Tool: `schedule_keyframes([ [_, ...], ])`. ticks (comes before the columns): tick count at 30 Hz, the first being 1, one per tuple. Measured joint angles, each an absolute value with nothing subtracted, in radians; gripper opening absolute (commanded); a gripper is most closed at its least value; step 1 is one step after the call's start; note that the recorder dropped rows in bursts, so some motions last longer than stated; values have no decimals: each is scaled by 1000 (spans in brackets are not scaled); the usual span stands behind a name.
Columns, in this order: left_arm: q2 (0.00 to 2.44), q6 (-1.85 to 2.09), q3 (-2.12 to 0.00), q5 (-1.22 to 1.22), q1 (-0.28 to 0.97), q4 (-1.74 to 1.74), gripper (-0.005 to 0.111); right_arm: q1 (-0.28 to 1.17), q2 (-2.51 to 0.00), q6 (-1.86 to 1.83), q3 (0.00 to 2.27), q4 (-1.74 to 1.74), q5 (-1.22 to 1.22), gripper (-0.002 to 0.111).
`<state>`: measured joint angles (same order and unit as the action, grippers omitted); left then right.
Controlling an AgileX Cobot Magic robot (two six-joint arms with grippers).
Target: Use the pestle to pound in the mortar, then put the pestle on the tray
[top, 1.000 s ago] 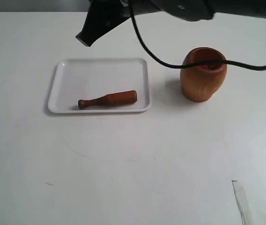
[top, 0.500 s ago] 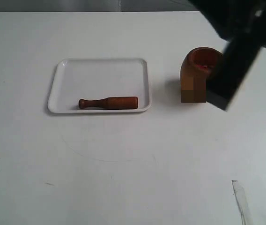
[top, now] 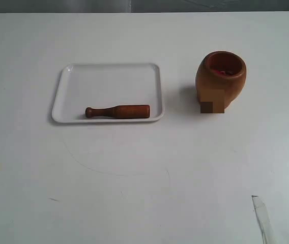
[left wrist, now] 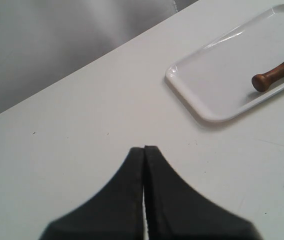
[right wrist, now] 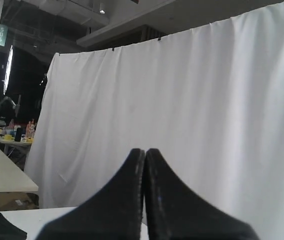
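The dark reddish-brown pestle (top: pixel 117 111) lies flat along the front edge of the white tray (top: pixel 109 76), knob end to the left. To the right of the tray, the brown wooden mortar (top: pixel 220 80) stands upright on the table. Neither arm shows in the exterior view. In the left wrist view my left gripper (left wrist: pixel 144 148) is shut and empty above bare table, well apart from the tray (left wrist: pixel 217 75) and the pestle's knob (left wrist: pixel 262 81). My right gripper (right wrist: pixel 144 150) is shut and empty, pointing at a white curtain, away from the table.
The white table (top: pixel 144 178) spreads around tray and mortar. A strip of clear tape (top: pixel 261 218) lies at the front right corner, and small marks dot the front left. A white curtain (right wrist: pixel 207 90) and distant workbenches (right wrist: pixel 7 170) fill the right wrist view.
The dark arm that crossed the top and then covered the mortar's right side has pulled out of the exterior view. The pestle settled on the tray and now lies still.
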<state>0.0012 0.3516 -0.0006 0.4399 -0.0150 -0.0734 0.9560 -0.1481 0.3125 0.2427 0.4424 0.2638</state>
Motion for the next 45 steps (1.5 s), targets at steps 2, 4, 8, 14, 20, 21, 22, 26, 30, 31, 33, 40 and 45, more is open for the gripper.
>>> schedule_keyframes([
  [2,1,352,-1,440,-15,-73,0,956,-91,315,188,440,272,0],
  [4,1,352,-1,440,-15,-73,0,956,-47,315,135,440,279,0],
  [8,1,352,-1,440,-15,-73,0,956,-6,315,42,440,288,0],
  [14,1,352,-1,440,-15,-73,0,956,-3,317,4,311,121,0],
  [20,1,352,-1,440,-15,-73,0,956,-3,321,4,153,-122,0],
  [21,1,352,-1,440,-15,-73,0,956,-3,323,4,131,-137,0],
  [22,1,352,-1,440,-15,-73,0,956,-3,325,4,105,-151,0],
  [26,1,352,-1,440,-15,-73,0,956,-3,325,4,0,-192,0],
  [30,1,352,-1,440,-15,-73,0,956,-3,338,4,-54,-203,0],
  [31,1,352,-1,440,-15,-73,0,956,-3,338,4,-50,-205,0],
  [33,1,352,-1,440,-15,-73,0,956,-3,338,4,-38,-221,0],
  [40,1,352,-1,440,-15,-73,0,956,-3,286,4,-16,-342,0],
  [45,1,352,-1,440,-15,-73,0,967,-3,153,4,-13,-346,0],
])
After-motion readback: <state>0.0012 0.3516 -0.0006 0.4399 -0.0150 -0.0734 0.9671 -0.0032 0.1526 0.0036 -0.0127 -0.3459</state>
